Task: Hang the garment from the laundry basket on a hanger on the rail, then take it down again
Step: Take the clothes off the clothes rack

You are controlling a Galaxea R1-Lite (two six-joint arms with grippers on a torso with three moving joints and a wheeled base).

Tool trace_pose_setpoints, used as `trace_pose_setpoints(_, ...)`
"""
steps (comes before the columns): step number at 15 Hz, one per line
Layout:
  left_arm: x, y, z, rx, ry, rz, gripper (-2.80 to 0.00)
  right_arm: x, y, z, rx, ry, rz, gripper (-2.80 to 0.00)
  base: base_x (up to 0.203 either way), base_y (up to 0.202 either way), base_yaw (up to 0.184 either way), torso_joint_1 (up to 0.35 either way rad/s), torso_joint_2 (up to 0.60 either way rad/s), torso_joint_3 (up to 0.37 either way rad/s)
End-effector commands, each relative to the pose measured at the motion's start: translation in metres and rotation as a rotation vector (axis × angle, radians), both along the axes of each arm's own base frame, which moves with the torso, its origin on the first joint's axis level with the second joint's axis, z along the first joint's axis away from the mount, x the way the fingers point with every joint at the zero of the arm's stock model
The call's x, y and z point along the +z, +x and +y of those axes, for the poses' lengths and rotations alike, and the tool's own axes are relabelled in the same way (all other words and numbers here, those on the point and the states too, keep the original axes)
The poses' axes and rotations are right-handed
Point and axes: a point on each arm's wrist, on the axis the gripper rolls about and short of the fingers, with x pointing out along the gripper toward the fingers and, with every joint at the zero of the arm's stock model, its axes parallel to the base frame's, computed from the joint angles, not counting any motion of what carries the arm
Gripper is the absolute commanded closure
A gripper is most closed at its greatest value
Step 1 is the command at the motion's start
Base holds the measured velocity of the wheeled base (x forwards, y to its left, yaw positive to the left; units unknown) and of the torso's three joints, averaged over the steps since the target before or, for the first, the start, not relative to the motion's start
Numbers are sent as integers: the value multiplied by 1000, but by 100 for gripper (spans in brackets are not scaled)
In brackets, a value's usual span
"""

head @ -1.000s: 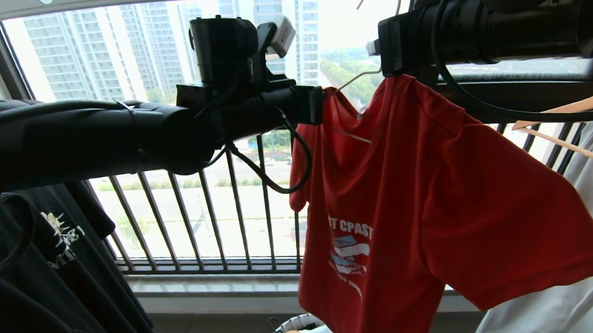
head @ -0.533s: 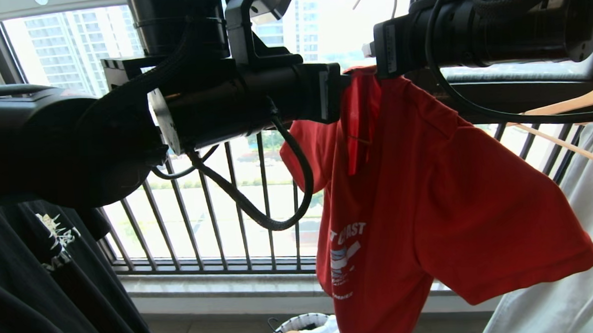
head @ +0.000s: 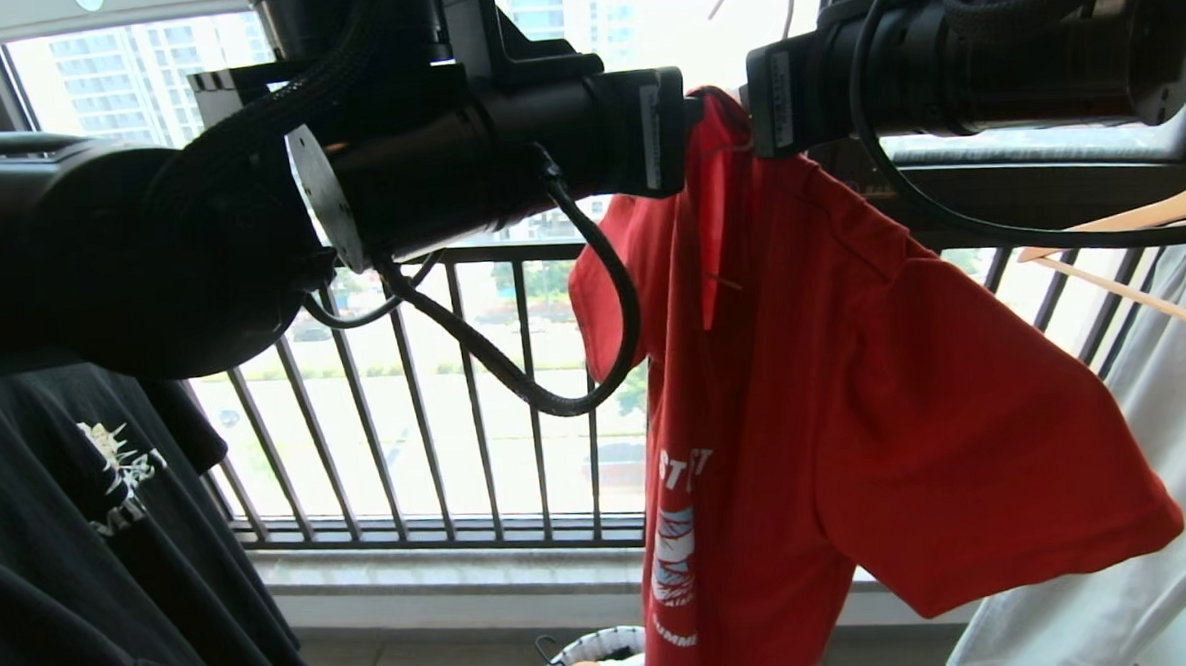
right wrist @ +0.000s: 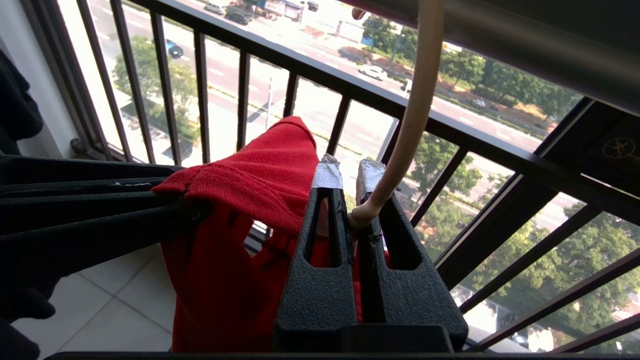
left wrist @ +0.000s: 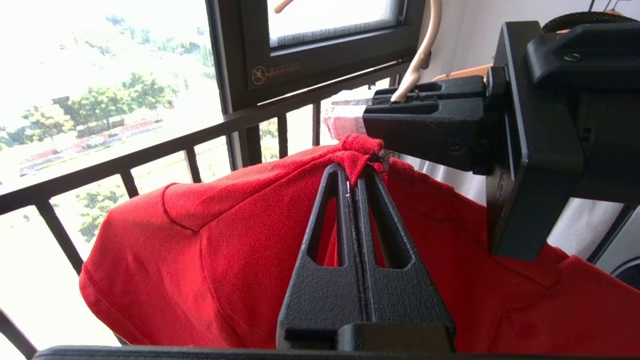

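The red short-sleeved T-shirt with a white-and-blue chest print [head: 857, 412] hangs high up in front of the black vertical-barred balcony railing [head: 436, 400], bunched at its top between the two arms; its body drops toward the floor and one sleeve flares out to the robot's right. The print is folded in on itself, so only a few letters show.

The left tool [left wrist: 356, 165] is clenched on a fold of the shirt's top edge, the red fabric pinched between its black fingertips [left wrist: 334, 175] and puckered just above them. Just beside it, the right tool [right wrist: 349, 172], with pale tape on its fingertips [right wrist: 327, 172], is clenched on the neck of the thin cream-white wire hanger [right wrist: 415, 105], whose stem rises from between the fingers toward the long grey overhead rail [head: 19, 20]. The hook's contact with that rail is out of view, so it may or may not be seated. Red cloth hangs below and beside the right tool.

At the bottom edge of the head view, the white rim of the small round laundry basket [head: 592, 645] peeks out beneath the shirt's hem. A black T-shirt with a pale graphic [head: 91, 535] hangs to the robot's left, and a white garment [head: 1145, 589] on a light wooden hanger [head: 1130, 249] to its right.
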Motion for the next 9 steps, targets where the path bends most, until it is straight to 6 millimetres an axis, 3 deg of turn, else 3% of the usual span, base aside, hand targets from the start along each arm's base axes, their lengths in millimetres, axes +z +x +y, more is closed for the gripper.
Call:
trace_pose_setpoints(1,-4,17,-13,14,2,-5,0,1,-2,-1,0,1,-3,0,0,0,0,0,0,0)
trace_pose_setpoints(9,-19,33,-25,35,71,-27,0,3,-4,-2,0,5,-9,0,0,0,0,0,0,0)
